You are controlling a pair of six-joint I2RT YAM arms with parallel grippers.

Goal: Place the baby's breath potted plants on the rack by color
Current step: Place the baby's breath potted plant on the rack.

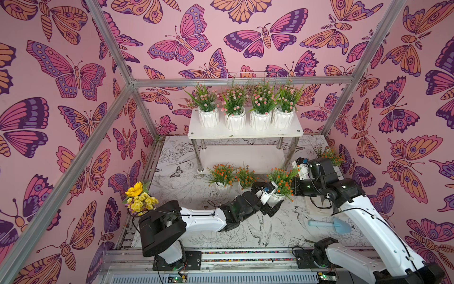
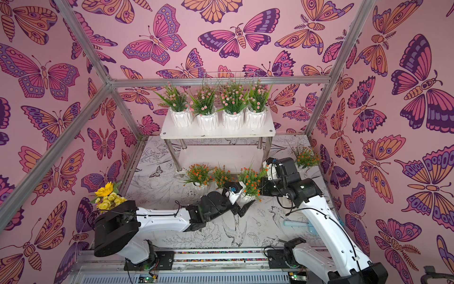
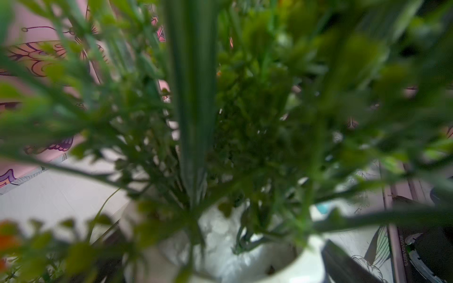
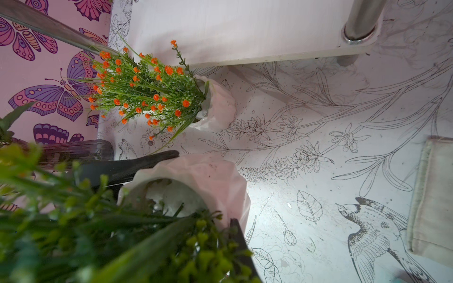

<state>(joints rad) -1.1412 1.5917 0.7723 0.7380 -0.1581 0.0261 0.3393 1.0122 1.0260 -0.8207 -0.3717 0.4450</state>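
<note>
The white rack [image 1: 245, 131] [image 2: 216, 132] carries several pink baby's breath potted plants [image 1: 245, 98] on its top board; the lower board [image 1: 245, 157] is bare. Two orange plants [image 1: 222, 173] [image 1: 245, 175] stand on the table before it, and one [image 1: 329, 153] stands far right. My left gripper [image 1: 276, 200] [image 2: 243, 200] is open around the white pot [image 3: 306, 259] [image 4: 196, 186] of one more orange plant [image 1: 282, 180], one finger [image 3: 343, 264] against its rim. My right gripper [image 1: 294, 183] is shut in that plant's foliage, its fingers [image 4: 241, 245] half hidden by leaves.
A yellow sunflower bouquet [image 1: 138, 196] stands at the left table edge beside the left arm. A pale blue trowel [image 1: 329, 225] lies under the right arm. A white wire basket [image 1: 245, 76] sits behind the rack. Metal frame posts [image 1: 344, 98] border the table.
</note>
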